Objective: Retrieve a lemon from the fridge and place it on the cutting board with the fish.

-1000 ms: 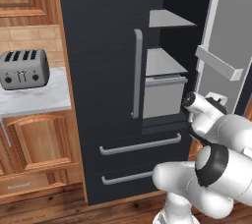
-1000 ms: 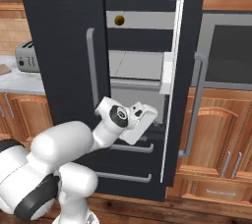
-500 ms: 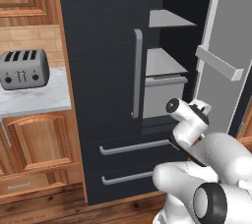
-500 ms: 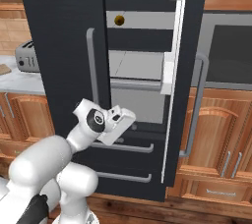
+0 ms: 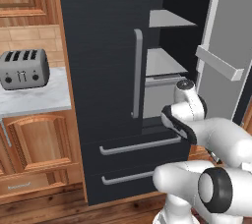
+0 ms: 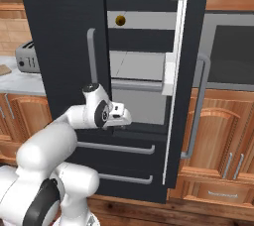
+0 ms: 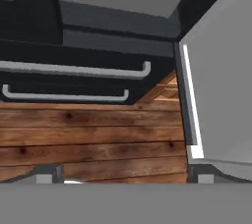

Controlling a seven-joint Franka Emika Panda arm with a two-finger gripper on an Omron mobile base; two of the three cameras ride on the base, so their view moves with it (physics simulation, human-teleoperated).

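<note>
Even rendered light, perhaps slightly soft

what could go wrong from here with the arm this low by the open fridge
The lemon sits on an upper shelf, well above the end effector, so the reach up is long. The open right door stands close beside the arm and could be struck. The round fruit might roll when touched.

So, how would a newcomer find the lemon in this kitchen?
Look at the tall black fridge, whose right door stands open. On the upper grey-white shelf inside sits the lemon, a small round yellow ball, the only coloured thing there.
</note>
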